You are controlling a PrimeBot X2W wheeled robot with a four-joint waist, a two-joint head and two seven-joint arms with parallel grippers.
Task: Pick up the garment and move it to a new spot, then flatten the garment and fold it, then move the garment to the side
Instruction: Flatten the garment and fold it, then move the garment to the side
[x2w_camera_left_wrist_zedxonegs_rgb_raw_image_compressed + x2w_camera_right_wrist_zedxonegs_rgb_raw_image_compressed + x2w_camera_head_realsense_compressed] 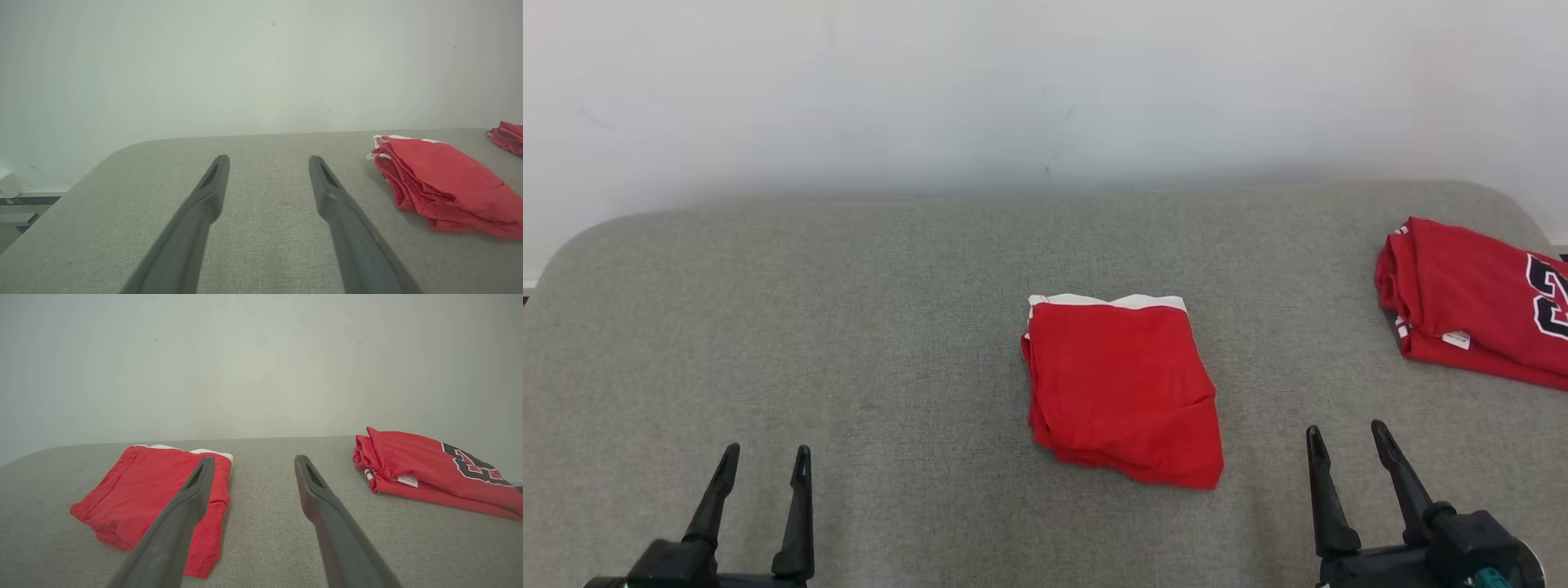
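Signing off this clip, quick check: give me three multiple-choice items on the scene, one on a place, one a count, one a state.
1. Where is the folded red garment? A. middle of the grey table B. on the floor C. over a chair
2. How many red clothing items lie on the table? A. one B. two C. four
3. The right tool is: A. shut on the garment B. open and empty C. shut on nothing
Answers: 1 A, lying mid-table; 2 B, the garment plus a numbered jersey at the right; 3 B, its fingers stand apart, nothing between.
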